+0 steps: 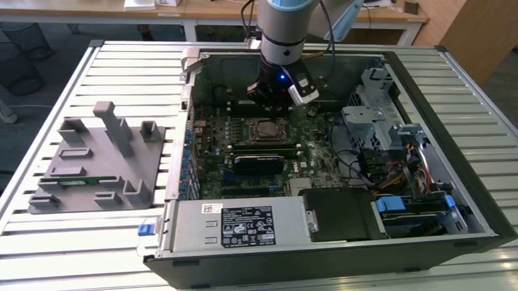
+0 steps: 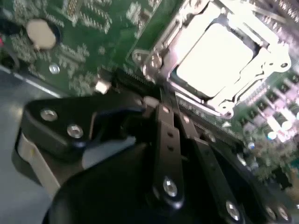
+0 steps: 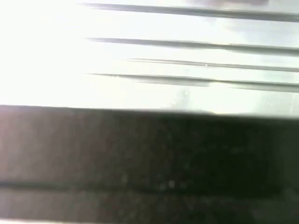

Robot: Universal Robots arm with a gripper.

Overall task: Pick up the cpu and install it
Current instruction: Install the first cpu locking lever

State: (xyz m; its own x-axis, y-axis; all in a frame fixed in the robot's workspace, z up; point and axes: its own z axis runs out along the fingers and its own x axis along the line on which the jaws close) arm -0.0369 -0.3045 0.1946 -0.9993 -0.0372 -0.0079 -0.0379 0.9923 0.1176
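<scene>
One cpu (image 2: 212,60) lies flat in the black-framed socket (image 1: 265,129) on the motherboard (image 1: 312,163) of the open computer case (image 1: 453,151), its bright metal top facing up inside the metal retaining frame. It looks light, stiff and slick on top, fragile beneath, best taken by its thin opposite edges. The gripper (image 2: 174,111) hangs just beside the socket, jaws drawn together with nothing between them. A grey fixture block (image 1: 97,160) sits well apart on the slatted surface (image 1: 121,242).
</scene>
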